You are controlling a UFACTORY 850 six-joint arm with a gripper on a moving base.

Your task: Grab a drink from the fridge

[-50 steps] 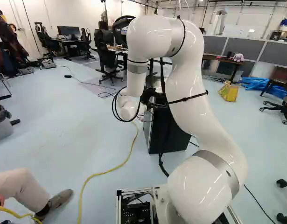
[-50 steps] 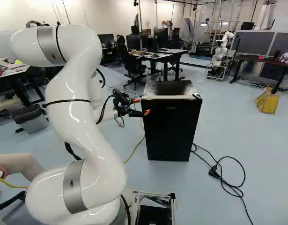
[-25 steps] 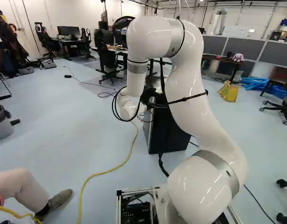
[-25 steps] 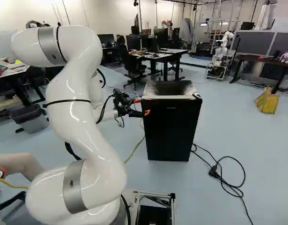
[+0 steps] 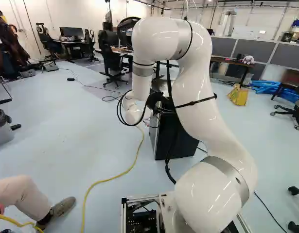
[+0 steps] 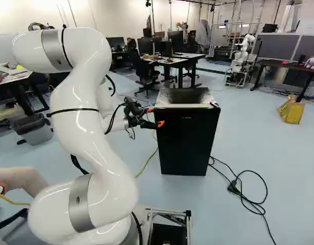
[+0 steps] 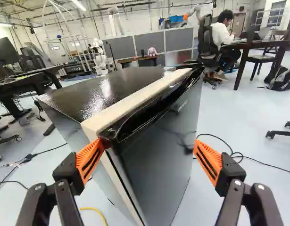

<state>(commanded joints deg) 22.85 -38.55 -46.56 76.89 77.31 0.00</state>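
Note:
The black fridge (image 6: 187, 135) stands upright ahead of the arm, its door front facing the base; no gap at the door shows. At its upper left edge in the right base view is my gripper (image 6: 155, 117). In the wrist view the gripper (image 7: 149, 143) is open, with the fridge's near upper corner between its fingers. One orange pad (image 7: 89, 159) has its tip at the door's side edge just below the top, seemingly touching. The other pad (image 7: 208, 159) stands apart, out in front of the glossy door (image 7: 159, 155). Any drink is hidden inside.
A black cable (image 6: 243, 191) lies on the floor beside the fridge, and a yellow cable (image 5: 108, 179) runs left of the base. A person's leg (image 5: 23, 196) is close by at the left. Another robot (image 6: 242, 58) stands farther back.

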